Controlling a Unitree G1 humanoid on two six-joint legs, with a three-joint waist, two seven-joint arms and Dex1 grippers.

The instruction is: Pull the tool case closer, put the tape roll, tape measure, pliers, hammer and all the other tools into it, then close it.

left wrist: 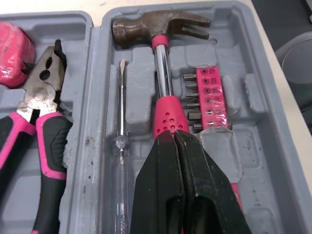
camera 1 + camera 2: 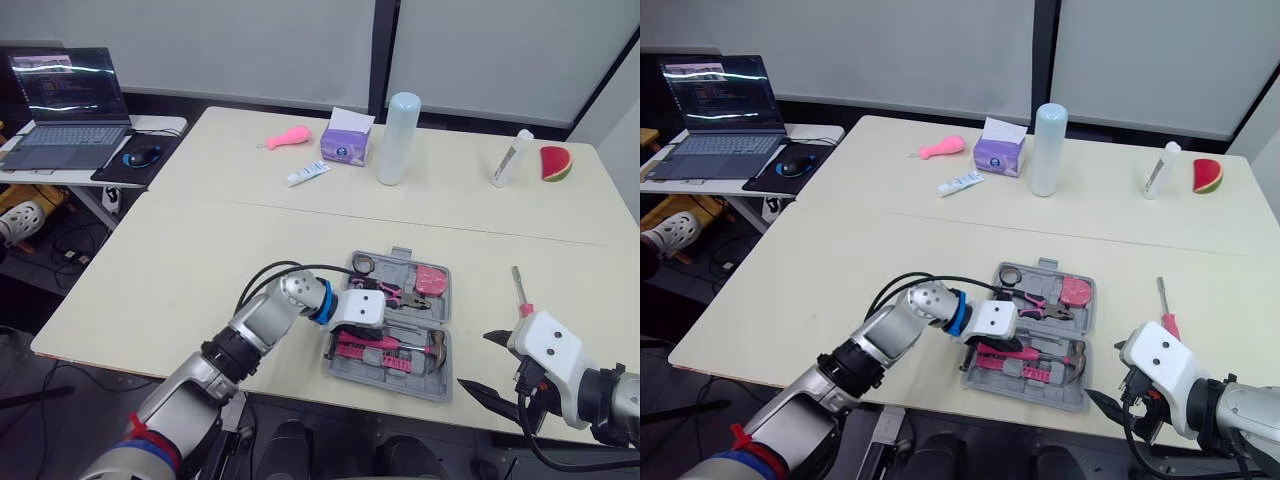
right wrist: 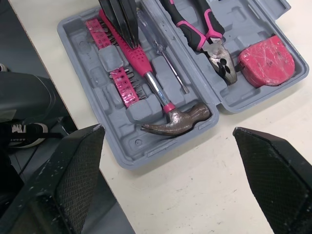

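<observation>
On the beige table [image 2: 200,270], the left gripper [image 1: 174,136], closed tight, presses the hammer [image 1: 161,58] into the tool case [image 1: 258,92]. The wide-open, empty right gripper [image 2: 478,360] likely takes the mid-right screwdriver [image 2: 519,288] next.

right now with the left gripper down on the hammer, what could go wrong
1. The tool case sits right at the front edge of the table. The left gripper, shut over the handle of the hammer, could nudge the case off if it pushes toward that edge.
2. A red-handled screwdriver lies on the table outside the case, so closing the case now would leave it out.
</observation>
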